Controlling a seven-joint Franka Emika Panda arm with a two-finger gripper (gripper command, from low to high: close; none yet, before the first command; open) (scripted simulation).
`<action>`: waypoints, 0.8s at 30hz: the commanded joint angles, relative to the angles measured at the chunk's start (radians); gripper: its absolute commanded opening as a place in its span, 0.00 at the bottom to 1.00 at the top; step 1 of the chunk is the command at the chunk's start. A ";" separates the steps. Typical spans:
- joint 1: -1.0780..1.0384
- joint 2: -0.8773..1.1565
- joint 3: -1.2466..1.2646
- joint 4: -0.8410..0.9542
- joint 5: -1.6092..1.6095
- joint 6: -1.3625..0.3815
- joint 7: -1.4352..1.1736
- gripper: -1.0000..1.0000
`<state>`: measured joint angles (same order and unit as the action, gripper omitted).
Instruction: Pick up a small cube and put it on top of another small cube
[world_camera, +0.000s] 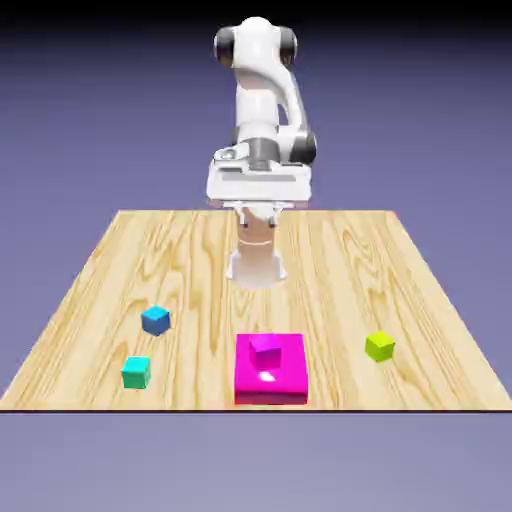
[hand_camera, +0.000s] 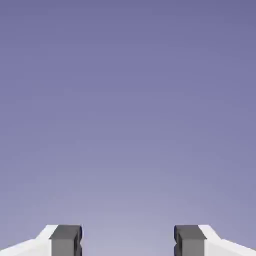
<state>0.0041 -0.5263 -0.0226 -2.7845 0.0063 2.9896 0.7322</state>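
The small blue cube rests on the wooden table toward the exterior view's left. A teal cube lies just in front of it, and a lime-green cube sits at the exterior view's right. My gripper hangs high above the table's far part, well behind all the cubes and touching none. In the hand view its two grey fingertips stand wide apart with only blue-violet backdrop between them, so my gripper is open and empty. No cube shows in the hand view.
A large magenta block lies at the table's front middle with a small magenta cube on top of it. The robot's white base stands behind it at the table's middle.
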 joint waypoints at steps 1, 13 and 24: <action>-0.007 0.036 -0.019 0.021 0.005 -0.039 -0.007 0.50; -0.086 0.471 -0.243 0.275 0.068 -0.510 -0.096 0.50; -0.158 0.870 -0.449 0.507 0.125 -0.942 -0.176 0.50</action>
<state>-0.1540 0.3435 -0.4716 -2.2778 0.1317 2.0473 0.5559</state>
